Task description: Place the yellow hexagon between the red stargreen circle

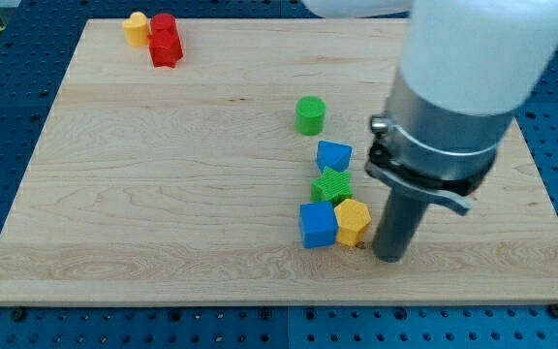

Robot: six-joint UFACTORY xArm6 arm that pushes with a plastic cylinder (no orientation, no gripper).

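My tip (389, 256), a bare rod without jaws, stood just right of the yellow hexagon (353, 222), which touched the blue cube (318, 225); pushing toward the green circle (310, 114) probably needed a lower approach

No readable text, no labels, no brand marks, no numbers, no signs were visible on board, blocks or arm.
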